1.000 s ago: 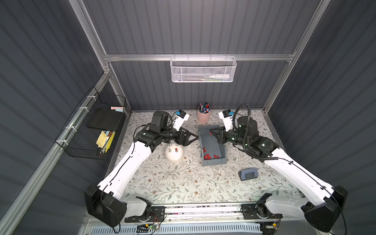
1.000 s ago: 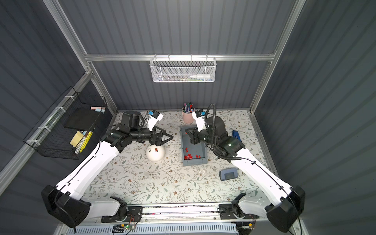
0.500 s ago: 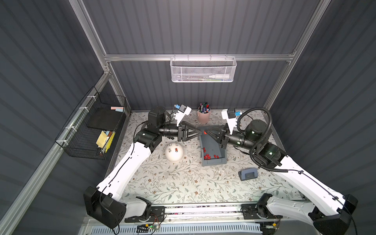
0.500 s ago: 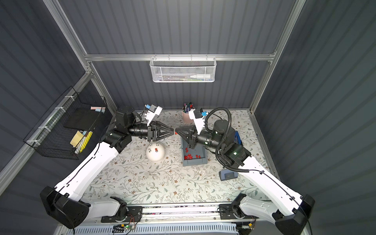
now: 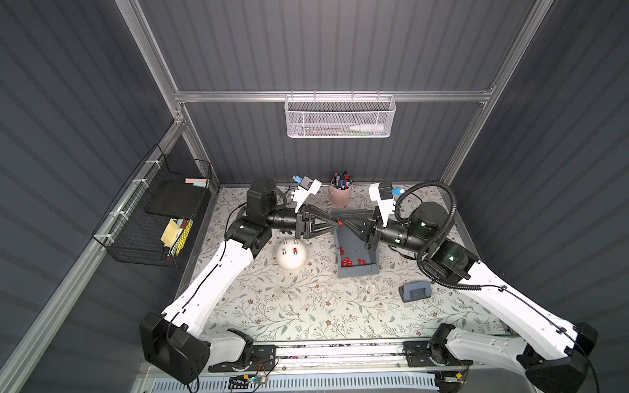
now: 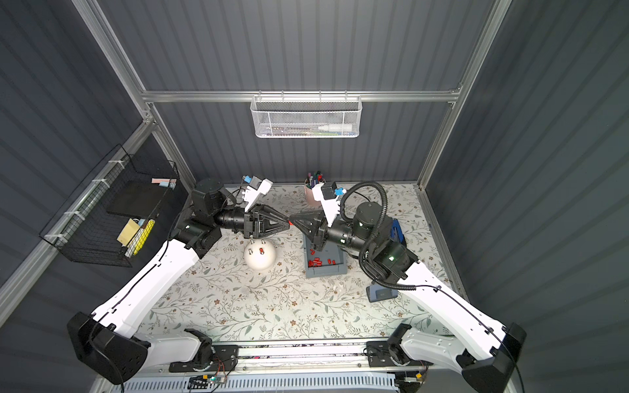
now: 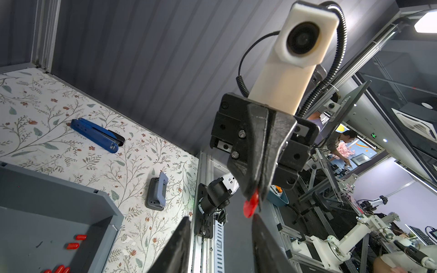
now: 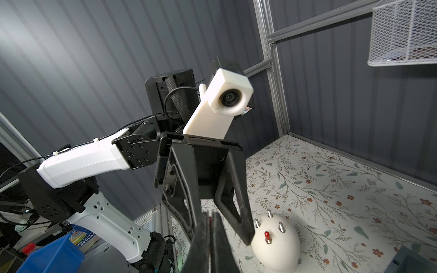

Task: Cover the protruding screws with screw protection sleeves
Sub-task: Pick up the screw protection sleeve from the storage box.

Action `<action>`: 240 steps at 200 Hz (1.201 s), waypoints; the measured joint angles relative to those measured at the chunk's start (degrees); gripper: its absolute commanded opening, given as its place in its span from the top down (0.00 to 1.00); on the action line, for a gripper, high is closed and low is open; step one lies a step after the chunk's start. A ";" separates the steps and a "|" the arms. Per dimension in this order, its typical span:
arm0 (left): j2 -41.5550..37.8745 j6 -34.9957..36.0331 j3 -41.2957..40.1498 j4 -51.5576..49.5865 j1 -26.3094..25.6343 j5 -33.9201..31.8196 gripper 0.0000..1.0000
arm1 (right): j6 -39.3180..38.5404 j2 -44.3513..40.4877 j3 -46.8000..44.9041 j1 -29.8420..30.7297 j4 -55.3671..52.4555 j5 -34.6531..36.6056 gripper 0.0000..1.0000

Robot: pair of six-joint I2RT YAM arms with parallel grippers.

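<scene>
In both top views my two grippers meet tip to tip in the air, between the white dome [image 5: 291,258] [image 6: 260,257] and the grey bin [image 5: 357,270]. My right gripper [image 5: 342,223] [image 8: 210,218] is shut on one red screw protection sleeve [image 5: 339,222] [image 7: 251,205], which sticks out of its tips. My left gripper [image 5: 335,223] [image 7: 220,236] is open, and its fingers [image 8: 242,212] straddle the right gripper's tips. The sleeve lies beside one left finger. On the dome, three protruding screws [image 8: 269,213] are bare and one carries a red sleeve [image 8: 267,234]. More sleeves [image 5: 347,262] lie in the bin.
A pink cup of marker pens [image 5: 341,195] stands at the back. A grey hole punch [image 5: 414,291] lies right of the bin, and a blue stapler [image 7: 97,134] lies behind it. A black wire basket [image 5: 153,217] hangs on the left wall, a white mesh basket [image 5: 340,117] on the back wall.
Both grippers, already in the air, rose higher, the right one still holding a sleeve. They swung together until the tips met. The left jaws narrowed.
</scene>
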 measured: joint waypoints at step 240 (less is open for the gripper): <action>-0.98 -7.30 -4.33 14.21 0.00 0.02 0.89 | -1.73 1.01 0.02 2.23 0.09 5.18 1.00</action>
